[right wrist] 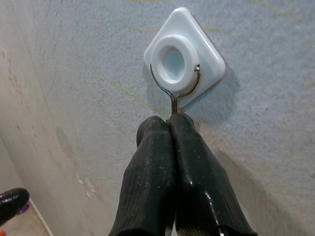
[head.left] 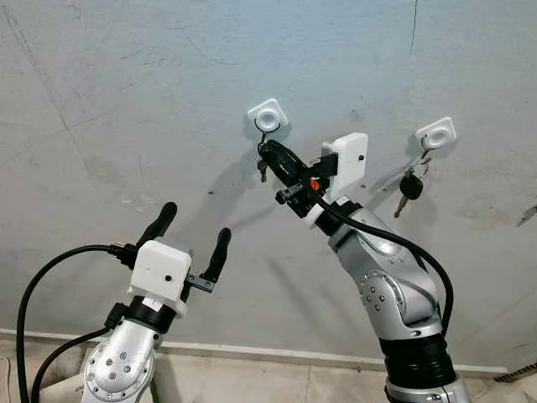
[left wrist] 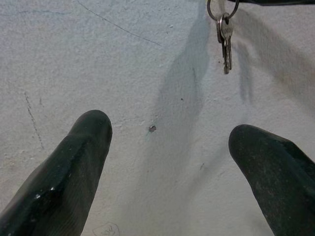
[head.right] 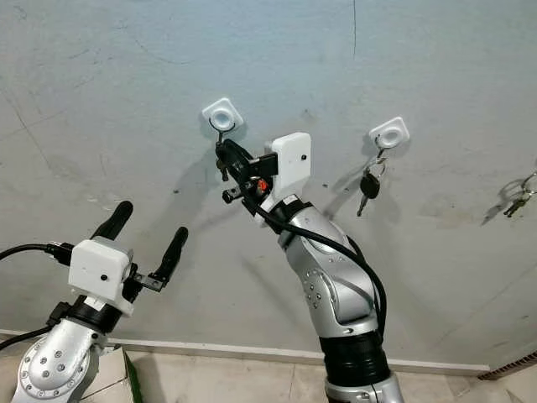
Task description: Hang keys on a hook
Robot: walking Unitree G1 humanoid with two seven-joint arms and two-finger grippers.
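A white square hook (head.left: 267, 116) with a round knob is stuck on the grey wall. A thin metal wire loops round that knob (right wrist: 178, 61). My right gripper (right wrist: 170, 120) is shut on the upper part of a key ring, just under the hook, with its fingers pressed together. Small silver keys (left wrist: 225, 42) dangle from the ring below the gripper (head.left: 267, 151). My left gripper (head.left: 197, 222) is open, raised toward the wall lower left of the hook, holding nothing.
A second white hook (head.left: 436, 133) to the right carries a ring with a black-headed key (head.left: 410, 186). Another bunch of keys (head.right: 520, 197) hangs further right. A white skirting strip (head.left: 277, 353) runs along the foot of the wall.
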